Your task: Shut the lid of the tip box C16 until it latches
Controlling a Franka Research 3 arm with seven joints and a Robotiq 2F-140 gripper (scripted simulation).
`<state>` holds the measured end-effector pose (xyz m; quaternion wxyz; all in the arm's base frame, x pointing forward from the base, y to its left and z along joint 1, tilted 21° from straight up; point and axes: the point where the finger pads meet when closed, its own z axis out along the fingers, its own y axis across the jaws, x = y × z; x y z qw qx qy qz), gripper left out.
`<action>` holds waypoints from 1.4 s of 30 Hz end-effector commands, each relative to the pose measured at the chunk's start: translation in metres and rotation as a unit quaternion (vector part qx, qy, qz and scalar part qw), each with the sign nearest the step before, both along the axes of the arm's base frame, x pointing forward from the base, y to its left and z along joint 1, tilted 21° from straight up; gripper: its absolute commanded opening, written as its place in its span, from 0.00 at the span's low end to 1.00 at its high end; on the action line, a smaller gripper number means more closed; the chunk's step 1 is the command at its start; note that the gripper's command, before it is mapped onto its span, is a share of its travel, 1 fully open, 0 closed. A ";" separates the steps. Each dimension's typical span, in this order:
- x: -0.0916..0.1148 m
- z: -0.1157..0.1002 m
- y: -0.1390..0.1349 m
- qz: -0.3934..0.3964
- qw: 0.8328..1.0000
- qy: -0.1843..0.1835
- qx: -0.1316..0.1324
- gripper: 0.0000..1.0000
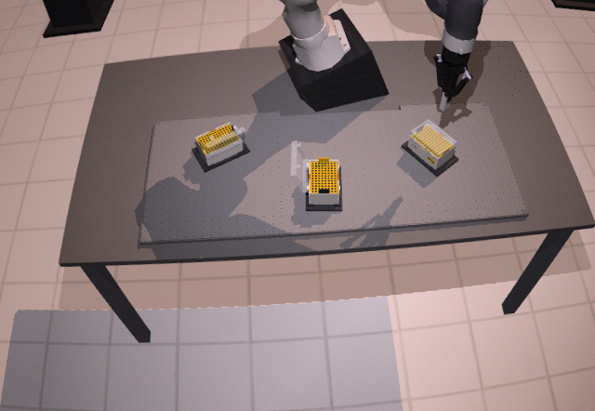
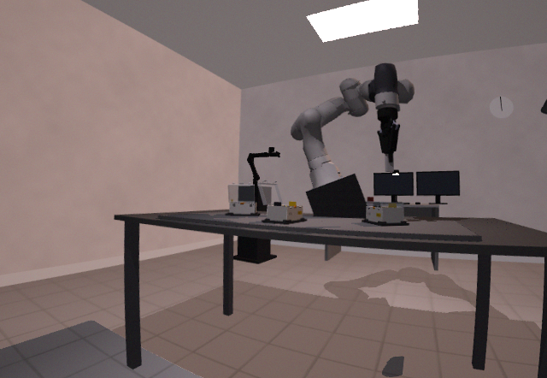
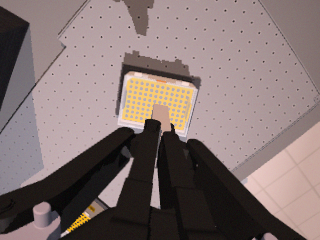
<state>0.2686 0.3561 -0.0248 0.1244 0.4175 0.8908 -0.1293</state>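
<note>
Three tip boxes with yellow inserts sit on dark holder plates on the perforated board. The box at the right of the top view (image 1: 431, 146) has its clear lid lying down over the insert; I cannot tell whether it is latched. It also shows in the wrist view (image 3: 156, 104) and in the exterior view (image 2: 385, 214). My gripper (image 1: 444, 103) is shut and empty. It hangs well above this box, pointing down, as its fingertips show in the wrist view (image 3: 161, 117). The middle box (image 1: 323, 180) and the left box (image 1: 218, 143) have their lids open. The ID stickers are too small to read.
The robot's black base block (image 1: 336, 72) stands behind the board. The middle box's lid (image 1: 297, 161) stands upright on its left side. Monitors (image 2: 414, 185) stand beyond the table in the exterior view.
</note>
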 end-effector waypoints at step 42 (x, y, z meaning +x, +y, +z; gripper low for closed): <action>0.043 -0.048 -0.063 0.001 1.000 -0.001 0.000 0.00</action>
